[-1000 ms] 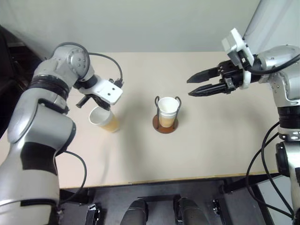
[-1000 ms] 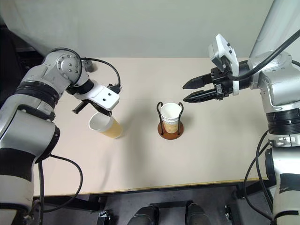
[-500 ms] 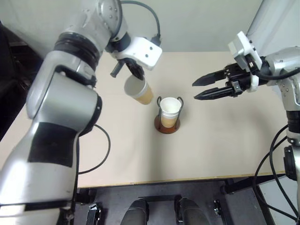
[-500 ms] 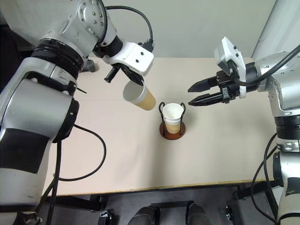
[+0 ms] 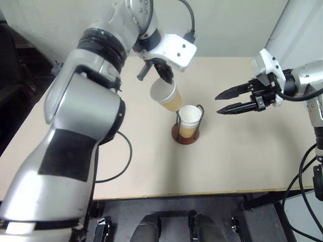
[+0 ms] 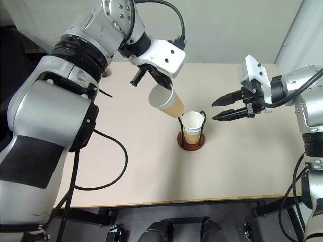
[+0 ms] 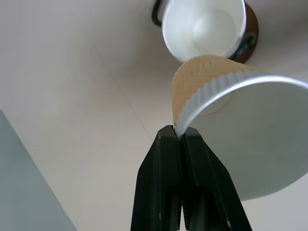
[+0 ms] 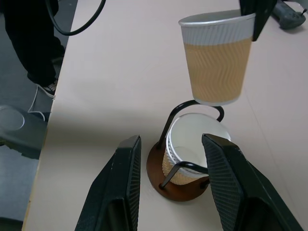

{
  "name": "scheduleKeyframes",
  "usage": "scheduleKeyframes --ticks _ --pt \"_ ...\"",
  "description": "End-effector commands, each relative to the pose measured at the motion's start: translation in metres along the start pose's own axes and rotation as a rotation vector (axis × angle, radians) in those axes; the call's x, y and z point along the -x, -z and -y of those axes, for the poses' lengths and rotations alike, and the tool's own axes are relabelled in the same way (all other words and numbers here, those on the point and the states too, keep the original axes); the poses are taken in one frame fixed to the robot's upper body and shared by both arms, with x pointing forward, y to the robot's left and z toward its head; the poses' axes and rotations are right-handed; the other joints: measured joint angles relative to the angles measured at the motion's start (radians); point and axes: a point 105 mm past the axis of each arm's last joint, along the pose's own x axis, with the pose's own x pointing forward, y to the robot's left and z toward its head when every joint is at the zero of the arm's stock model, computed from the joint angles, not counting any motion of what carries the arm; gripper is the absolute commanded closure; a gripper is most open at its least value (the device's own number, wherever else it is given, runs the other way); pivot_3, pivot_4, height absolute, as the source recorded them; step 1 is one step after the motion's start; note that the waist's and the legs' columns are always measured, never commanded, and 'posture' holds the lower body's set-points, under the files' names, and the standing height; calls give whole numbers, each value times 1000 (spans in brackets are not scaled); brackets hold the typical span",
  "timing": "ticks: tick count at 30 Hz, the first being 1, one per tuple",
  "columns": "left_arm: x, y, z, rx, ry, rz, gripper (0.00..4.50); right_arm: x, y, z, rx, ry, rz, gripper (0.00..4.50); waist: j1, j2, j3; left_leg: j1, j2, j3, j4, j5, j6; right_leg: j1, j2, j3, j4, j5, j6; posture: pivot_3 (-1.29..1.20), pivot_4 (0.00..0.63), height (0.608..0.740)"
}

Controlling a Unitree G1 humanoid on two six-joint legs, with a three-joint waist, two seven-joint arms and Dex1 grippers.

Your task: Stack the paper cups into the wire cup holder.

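My left gripper (image 5: 164,80) is shut on the rim of a tan paper cup (image 5: 167,95), which hangs tilted in the air just up and to the left of the wire cup holder (image 5: 185,137). The held cup's bottom is close above the holder's rim. In the left wrist view the black fingers (image 7: 166,159) pinch the cup's white rim (image 7: 192,108). Inside the holder's dark wire loops, nested paper cups (image 5: 189,120) stand upright on the brown disc base. To the holder's right my right gripper (image 5: 222,101) hovers open and empty, pointing at it.
The beige table (image 5: 242,161) has free room all round the holder, and its front edge (image 5: 202,192) runs below. A small grey object (image 8: 289,11) lies near the far edge. A person's legs (image 8: 33,48) stand beside the table.
My left arm has carried the cup up and to the right, from over the table's left side to just beside the holder. The right gripper drifted slightly right and down, still open.
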Motion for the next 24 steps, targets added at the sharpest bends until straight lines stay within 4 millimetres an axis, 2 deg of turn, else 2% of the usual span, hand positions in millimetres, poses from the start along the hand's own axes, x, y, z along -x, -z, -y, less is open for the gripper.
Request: scheduleKeyframes --ticks 1,6,24 --pt "20 -13 -14 -25 -70 9 4476 8 -10 -2 50 17 -3 2503 0 0 0 0 0 0 0 0 1 0 0 0 0 0 0 0 150 740" --pt "27 -15 -16 -22 -81 3 4476 11 -9 -3 42 25 -10 2503 0 0 0 1 0 0 0 -1 1 1 0 0 0 -1 2 0 150 740" --pt "7 -30 -21 -6 -87 64 4476 8 -5 -12 24 21 -15 2503 4 0 0 1 -2 0 1 -2 4 3 -2 1 -1 -3 5 0 150 740"
